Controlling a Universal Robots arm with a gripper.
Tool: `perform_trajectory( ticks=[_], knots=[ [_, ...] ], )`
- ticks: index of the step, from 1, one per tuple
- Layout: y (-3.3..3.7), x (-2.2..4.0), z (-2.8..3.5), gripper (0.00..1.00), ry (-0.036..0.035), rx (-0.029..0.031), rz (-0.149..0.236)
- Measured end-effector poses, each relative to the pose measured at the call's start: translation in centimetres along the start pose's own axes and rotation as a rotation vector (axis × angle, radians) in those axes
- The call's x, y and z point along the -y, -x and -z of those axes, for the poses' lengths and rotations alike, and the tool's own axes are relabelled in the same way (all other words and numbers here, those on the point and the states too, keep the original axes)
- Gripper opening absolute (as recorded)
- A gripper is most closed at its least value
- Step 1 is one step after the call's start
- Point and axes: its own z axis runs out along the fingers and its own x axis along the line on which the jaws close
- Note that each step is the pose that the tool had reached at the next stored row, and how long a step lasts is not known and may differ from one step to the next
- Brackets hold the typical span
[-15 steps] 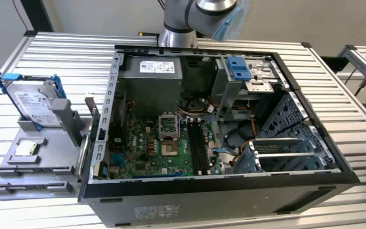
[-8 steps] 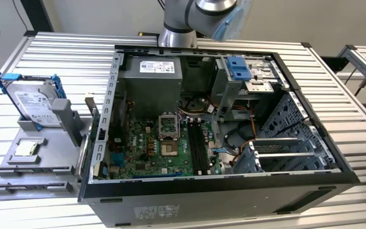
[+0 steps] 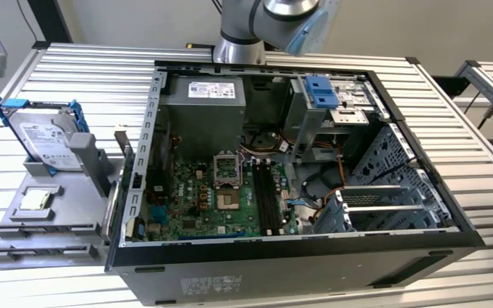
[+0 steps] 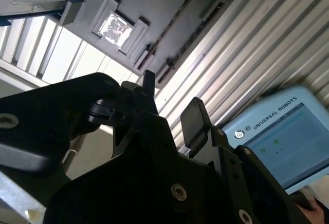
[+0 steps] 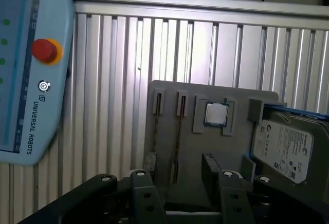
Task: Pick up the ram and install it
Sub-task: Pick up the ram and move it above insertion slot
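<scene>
Zero grabbed yet: the claw (image 5: 175, 168) hovers wide open and empty over the gray holder (image 5: 236, 142) on the table (image 5: 118, 80), where the ram (image 5: 178, 131) stands on edge in a slot. Looks like the approach step to me; the grab needs the fingers straddling that thin edge.

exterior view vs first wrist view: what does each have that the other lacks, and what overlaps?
Exterior view: the open computer case with its motherboard and power supply, and the arm at the case's far side.
First wrist view: the open gripper over the grey holder, the pendant with its red button, and what looks like the ram, edge-on in the holder's clips.
Both: the grey holder, blue-framed hard drive, processor chip, slatted table.
</scene>
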Motion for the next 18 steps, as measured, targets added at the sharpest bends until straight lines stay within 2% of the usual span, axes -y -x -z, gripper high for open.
perform_trajectory(
  ticks=[7,18],
  knots=[
    [-0.07,0.01,-1.14,1.00,-0.0002,0.0002,-0.010],
    [-0.09,0.02,-2.36,1.00,-0.0003,0.0003,-0.016]
  ],
)
